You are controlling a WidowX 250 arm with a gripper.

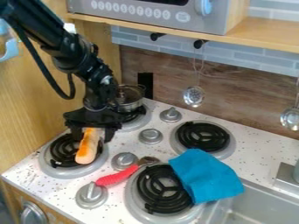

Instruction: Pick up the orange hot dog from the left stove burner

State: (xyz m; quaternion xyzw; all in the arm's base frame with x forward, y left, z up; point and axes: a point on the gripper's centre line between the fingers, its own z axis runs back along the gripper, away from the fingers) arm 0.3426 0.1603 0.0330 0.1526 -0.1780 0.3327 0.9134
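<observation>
The black gripper [92, 131] hangs low over the left part of the stove, above the left burner [49, 165]. An orange and pale, sausage-shaped toy [88, 146] lies lengthwise under it, its upper end at the gripper and its lower end over the burner's black coil. Whether the gripper holds the toy or is only around it, I cannot tell. Behind the gripper, a small metal pot [128, 99] with a lid stands on the rear burner.
A blue cloth [205, 176] lies partly over the front burner [159, 192] and the sink's edge [257, 188]. A red-handled brush [116, 176] lies between stove knobs. Another burner [203, 136] is at the right. Two metal utensils [193, 96] hang along the wall.
</observation>
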